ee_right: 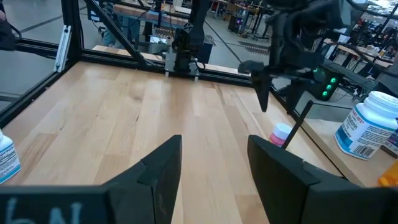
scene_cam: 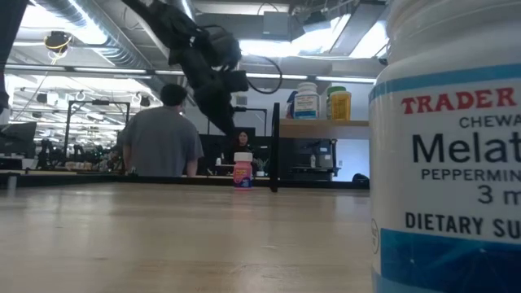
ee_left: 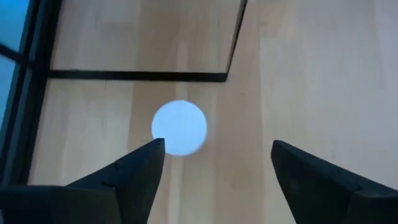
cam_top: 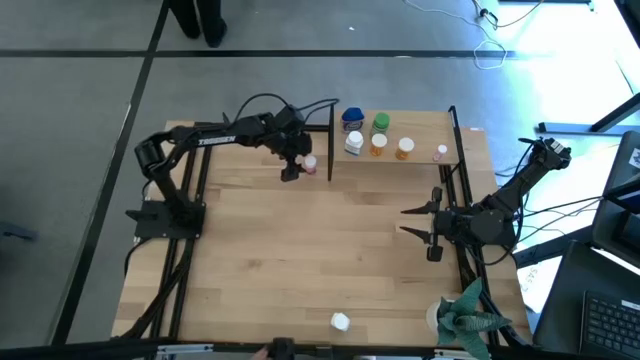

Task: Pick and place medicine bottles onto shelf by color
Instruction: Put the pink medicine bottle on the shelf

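Left gripper (cam_top: pixel 291 172) hangs over the pink bottle (cam_top: pixel 309 163) near the table's far edge, fingers spread, released, nothing held; in the wrist view the bottle's white cap (ee_left: pixel 179 127) sits just off one finger (ee_left: pixel 134 171). Pink bottle stands on the table (cam_top: pixel 300 260) just beside the shelf's (cam_top: pixel 420 125) left black upright. On the shelf at the far right: blue-white (cam_top: pixel 351 120), green (cam_top: pixel 381 123), white (cam_top: pixel 354 144), two orange (cam_top: pixel 378 145) bottles, and a small pink one (cam_top: pixel 441 152). One white bottle (cam_top: pixel 340 321) sits at the near edge. Right gripper (cam_top: pixel 418 222) waits near the right edge, open, empty.
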### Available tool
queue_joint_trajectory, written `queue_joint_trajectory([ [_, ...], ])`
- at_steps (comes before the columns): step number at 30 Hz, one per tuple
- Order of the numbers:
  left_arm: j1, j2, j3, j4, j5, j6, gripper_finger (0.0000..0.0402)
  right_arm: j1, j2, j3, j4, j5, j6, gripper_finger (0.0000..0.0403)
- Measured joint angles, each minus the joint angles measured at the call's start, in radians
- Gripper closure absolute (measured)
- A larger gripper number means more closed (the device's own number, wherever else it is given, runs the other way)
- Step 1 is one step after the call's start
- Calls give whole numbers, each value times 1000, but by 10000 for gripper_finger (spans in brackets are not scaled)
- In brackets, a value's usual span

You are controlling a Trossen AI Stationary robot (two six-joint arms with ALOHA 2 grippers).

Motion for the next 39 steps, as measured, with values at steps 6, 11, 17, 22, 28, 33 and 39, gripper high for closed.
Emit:
queue_joint_trajectory([
  [6, 4, 34, 0, 44, -1, 42, 103, 0, 0, 0, 0, 0, 0, 217],
  [11, 9, 62, 0, 100, -17, 55, 103, 0, 0, 0, 0, 0, 0, 217],
  [17, 13, 100, 0, 118, -24, 53, 103, 0, 0, 0, 1, 0, 0, 217],
  [22, 15, 101, 0, 126, -60, 57, 103, 0, 0, 0, 1, 0, 0, 217],
  [28, 17, 101, 0, 149, -74, 52, 103, 0, 0, 0, 1, 0, 0, 217],
  [33, 12, 101, 0, 149, -77, 53, 103, 0, 0, 0, 1, 0, 0, 217],
  [39, 10, 128, 0, 149, -77, 47, 103, 0, 0, 0, 0, 0, 0, 217],
])
